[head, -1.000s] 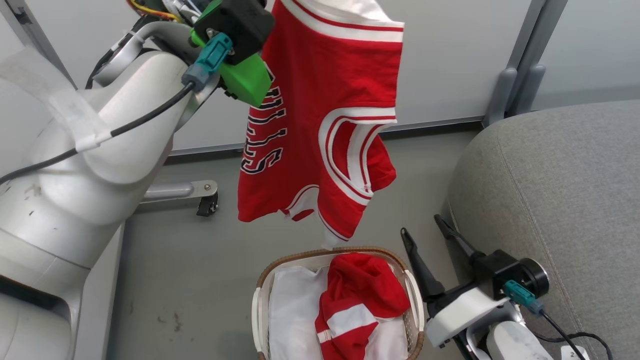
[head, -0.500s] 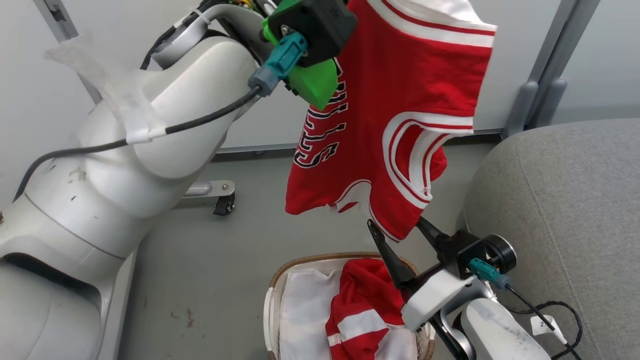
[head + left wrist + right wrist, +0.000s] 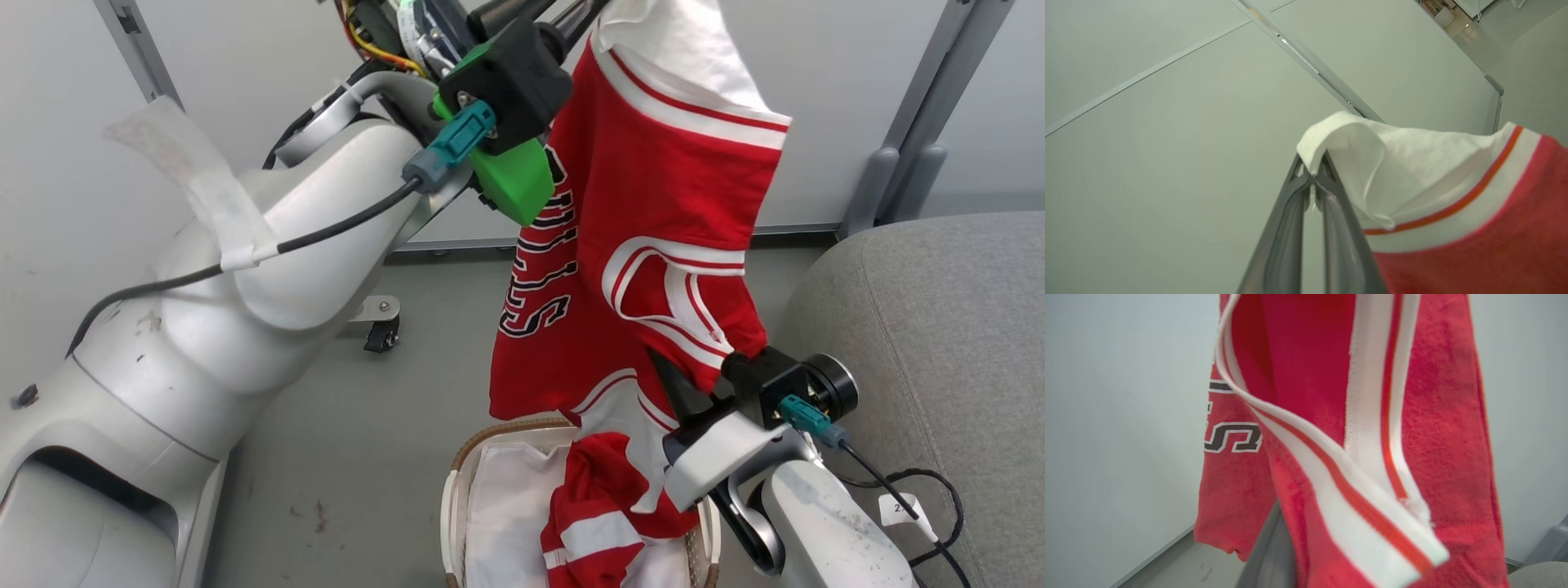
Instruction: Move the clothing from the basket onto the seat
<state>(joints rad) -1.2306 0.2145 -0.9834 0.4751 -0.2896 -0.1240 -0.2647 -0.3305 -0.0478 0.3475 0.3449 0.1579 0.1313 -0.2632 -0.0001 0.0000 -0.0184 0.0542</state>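
Left wrist view: L tool pinched shut on white waistband edge of red garment, which hangs high w/ open air around. R tool fingers around its white-banded armhole edge, can't tell if gripping. 2nd red garment sits in basket just below; seat edge near on right.

Red clothing w/ white bands, blk lettering; basket white, brown rim; seat grey.
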